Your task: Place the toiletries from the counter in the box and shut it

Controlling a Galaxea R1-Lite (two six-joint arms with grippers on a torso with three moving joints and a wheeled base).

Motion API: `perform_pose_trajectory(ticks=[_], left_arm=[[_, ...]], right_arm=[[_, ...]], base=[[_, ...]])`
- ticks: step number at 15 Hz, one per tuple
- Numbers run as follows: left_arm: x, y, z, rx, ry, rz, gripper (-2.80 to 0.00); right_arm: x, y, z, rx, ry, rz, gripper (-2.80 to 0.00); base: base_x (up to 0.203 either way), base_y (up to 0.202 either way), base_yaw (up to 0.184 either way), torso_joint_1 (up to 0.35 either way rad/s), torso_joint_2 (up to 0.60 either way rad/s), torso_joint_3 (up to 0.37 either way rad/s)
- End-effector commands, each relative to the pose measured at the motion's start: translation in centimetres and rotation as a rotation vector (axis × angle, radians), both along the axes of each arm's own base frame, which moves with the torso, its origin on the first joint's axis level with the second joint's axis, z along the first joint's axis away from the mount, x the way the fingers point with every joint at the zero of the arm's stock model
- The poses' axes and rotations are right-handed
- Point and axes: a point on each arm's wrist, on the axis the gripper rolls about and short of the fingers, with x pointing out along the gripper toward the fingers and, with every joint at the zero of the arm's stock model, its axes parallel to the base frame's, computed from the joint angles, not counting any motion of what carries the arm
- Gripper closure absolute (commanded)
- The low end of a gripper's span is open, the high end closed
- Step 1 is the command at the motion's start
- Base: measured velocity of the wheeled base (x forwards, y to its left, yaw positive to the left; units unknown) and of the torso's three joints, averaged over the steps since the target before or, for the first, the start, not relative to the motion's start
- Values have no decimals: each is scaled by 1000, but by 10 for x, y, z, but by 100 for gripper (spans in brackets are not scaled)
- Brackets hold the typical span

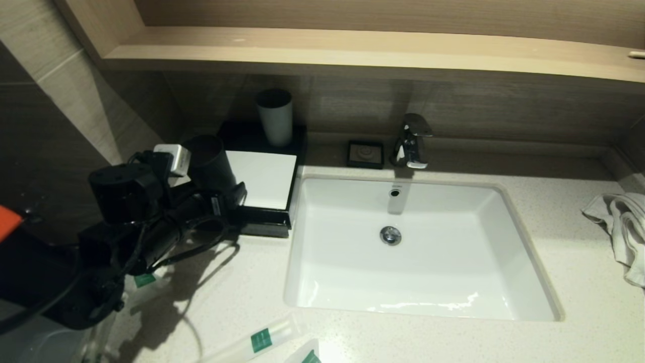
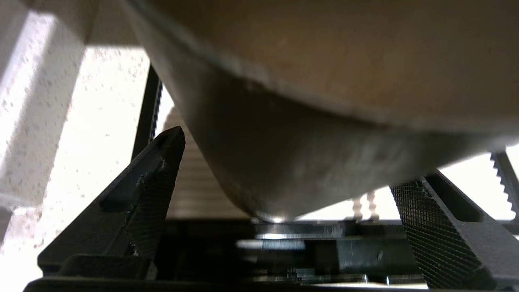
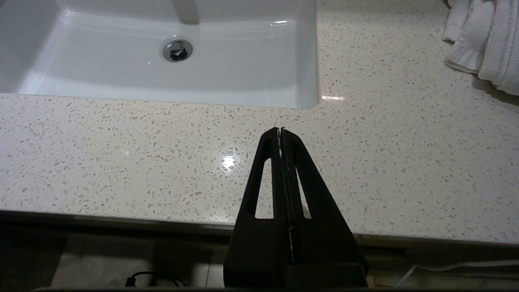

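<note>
The left gripper (image 2: 284,194), spread wide, sits at the box (image 1: 262,181) left of the sink (image 1: 529,262). Packets (image 1: 262,340) lie before the sink. The right gripper (image 3: 280,134) hangs clenched over the counter's (image 3: 121,162) front edge.

Left end effector (image 2: 284,190) spread, apparently (right end effector (image 3: 280,130) pressed closed).

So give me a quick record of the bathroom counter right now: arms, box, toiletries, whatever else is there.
left gripper: at the dark cup, beside the box
right gripper: fingers shut, holding nothing, over the counter's front edge
box: black, white top, left of the sink
toiletry packets: green-labelled, on the counter near its front
grey cup: upright behind the box
towel: crumpled, far right
</note>
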Motion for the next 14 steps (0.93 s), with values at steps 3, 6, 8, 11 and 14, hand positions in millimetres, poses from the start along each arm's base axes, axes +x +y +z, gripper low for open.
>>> perform_pose_trajectory(ticks=[3, 6, 8, 11, 14], left_arm=[[6, -2, -4, -12, -40, 4, -280], [7, -2, -4, -12, -40, 4, -280], [7, -2, -4, -13, -39, 4, -280], [7, -2, -5, -13, -38, 4, -280], [7, -2, -4, -11, -40, 4, -280]], right_arm=[[0, 0, 0, 0, 0, 0, 0], [0, 0, 0, 0, 0, 0, 0], [0, 0, 0, -1, 0, -1, 0], [0, 0, 0, -1, 0, 0, 0], [0, 0, 0, 0, 0, 0, 0]], base=[[0, 0, 0, 0, 0, 0], [0, 0, 0, 0, 0, 0], [0, 0, 0, 0, 0, 0], [0, 0, 0, 0, 0, 0], [0, 0, 0, 0, 0, 0]])
